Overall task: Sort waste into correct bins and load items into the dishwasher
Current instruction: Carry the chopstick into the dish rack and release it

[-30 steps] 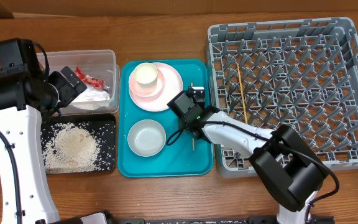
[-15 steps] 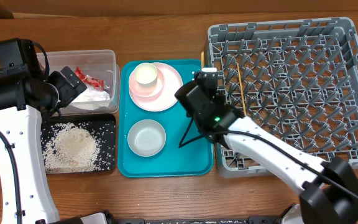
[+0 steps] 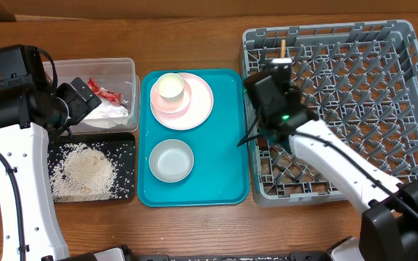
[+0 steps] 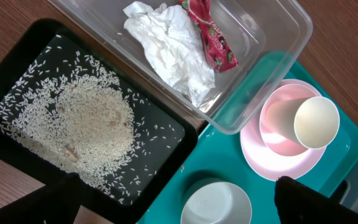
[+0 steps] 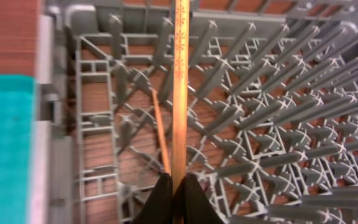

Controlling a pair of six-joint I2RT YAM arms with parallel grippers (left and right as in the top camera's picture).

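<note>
My right gripper (image 3: pixel 281 67) (image 5: pixel 178 178) is shut on a wooden chopstick (image 5: pixel 180 74) and holds it over the left part of the grey dishwasher rack (image 3: pixel 412 109); its tip shows at the rack's far edge. A second chopstick (image 5: pixel 161 134) lies in the rack just below it. The left gripper (image 3: pixel 90 94) (image 4: pixel 179 208) hangs open and holds nothing above the clear tub (image 3: pixel 125 65), which contains a crumpled napkin (image 4: pixel 166 46) and a red wrapper (image 4: pixel 211 37). Rice (image 3: pixel 84 170) covers the black tray (image 3: pixel 125 145). On the pink plate (image 3: pixel 198 109) stands a white cup (image 3: pixel 170 87); a grey-green bowl (image 3: pixel 171 160) sits nearer.
The plate, cup and bowl rest on a teal tray (image 3: pixel 227 167) between the bins and the rack. Upright pegs fill the rack. The right arm (image 3: pixel 332 163) stretches across the rack's front edge. Wooden table (image 3: pixel 194 36) runs all round.
The right gripper has carried the chopstick from the teal tray's right side up and rightward over the rack. The left arm has stayed put.
</note>
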